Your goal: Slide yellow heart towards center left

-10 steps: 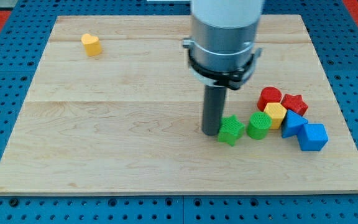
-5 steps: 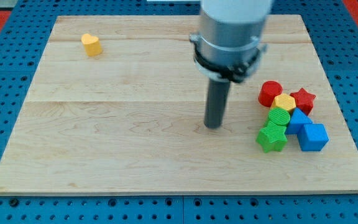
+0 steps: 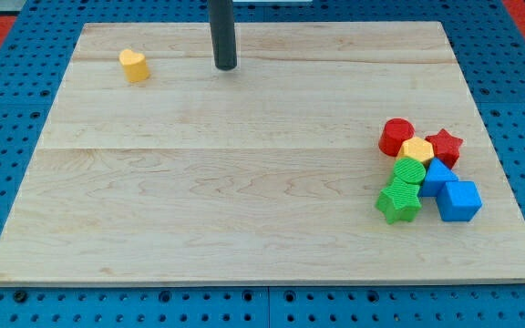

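The yellow heart point(image 3: 134, 65) sits on the wooden board point(image 3: 199, 182) near the view's top left. My tip point(image 3: 225, 66) rests on the board near the view's top, to the right of the yellow heart, with a clear gap between them. The rod rises straight up out of the view's top edge.
A cluster of blocks lies at the view's right: a red cylinder point(image 3: 396, 137), a red star point(image 3: 445, 146), a yellow hexagon point(image 3: 417, 150), a green cylinder point(image 3: 409, 170), a green star point(image 3: 398, 200), a blue triangle point(image 3: 435, 176) and a blue cube point(image 3: 459, 200).
My tip has moved from the board's middle right up to the view's top, near the yellow heart. The green star and green cylinder ended up pushed into the cluster. The yellow heart has not moved.
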You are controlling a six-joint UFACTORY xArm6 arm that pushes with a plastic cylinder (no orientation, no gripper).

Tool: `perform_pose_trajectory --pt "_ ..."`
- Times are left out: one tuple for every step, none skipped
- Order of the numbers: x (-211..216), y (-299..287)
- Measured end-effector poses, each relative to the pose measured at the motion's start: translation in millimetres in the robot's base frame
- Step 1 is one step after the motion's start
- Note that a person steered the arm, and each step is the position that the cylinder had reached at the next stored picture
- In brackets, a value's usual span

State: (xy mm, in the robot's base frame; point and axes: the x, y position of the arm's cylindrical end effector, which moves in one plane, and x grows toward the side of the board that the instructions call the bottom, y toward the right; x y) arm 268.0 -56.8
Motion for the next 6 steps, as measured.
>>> perform_pose_trajectory --pt "-26.0 -43.2" --pt "-55.7 -101.3" --pt "-76.0 -118.2" --pt "-75.6 -139.7" --pt "-65.5 -147.7" --pt "-43.4 -144.2"
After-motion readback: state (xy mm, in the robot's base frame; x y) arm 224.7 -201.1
